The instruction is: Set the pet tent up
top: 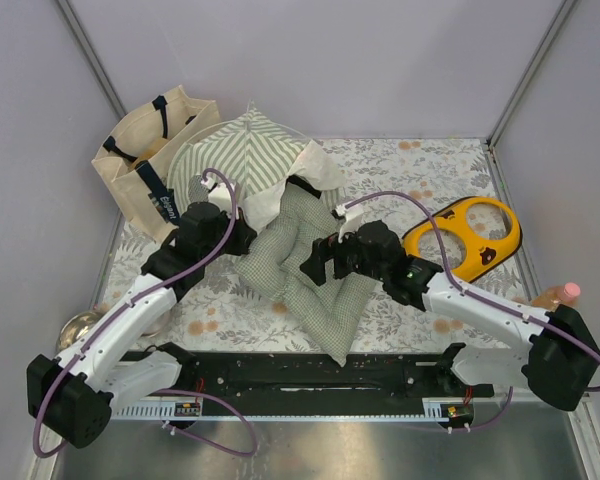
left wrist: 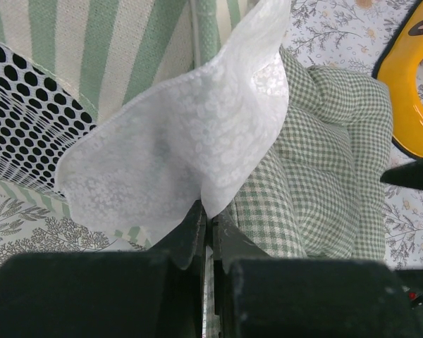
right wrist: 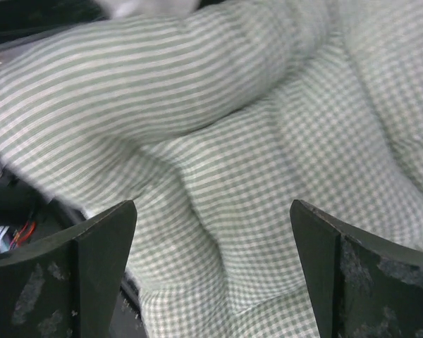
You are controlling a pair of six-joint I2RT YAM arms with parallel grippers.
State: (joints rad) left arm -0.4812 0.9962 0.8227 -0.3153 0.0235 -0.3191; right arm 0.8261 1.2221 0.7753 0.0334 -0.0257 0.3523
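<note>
Left gripper point(left wrist: 209, 215) is pinched tight on the pet tent point(top: 235, 150)'s lacy door flap point(left wrist: 183, 155) just left of the table point(top: 410, 160)'s middle, right gripper point(right wrist: 213, 211) splayed wide over the checked cushion point(right wrist: 254, 141), and that light, floppy fabric probably lifts best by its thin poles point(top: 285, 127), barely visible here.

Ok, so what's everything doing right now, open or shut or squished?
pet tent, white door flap pinched.
left fingers, shut on the tent's flap.
right fingers, wide open over the cushion.
cushion, crumpled, not gripped.
tote bag, upright, top open.
yellow dish, flat, empty.
</note>
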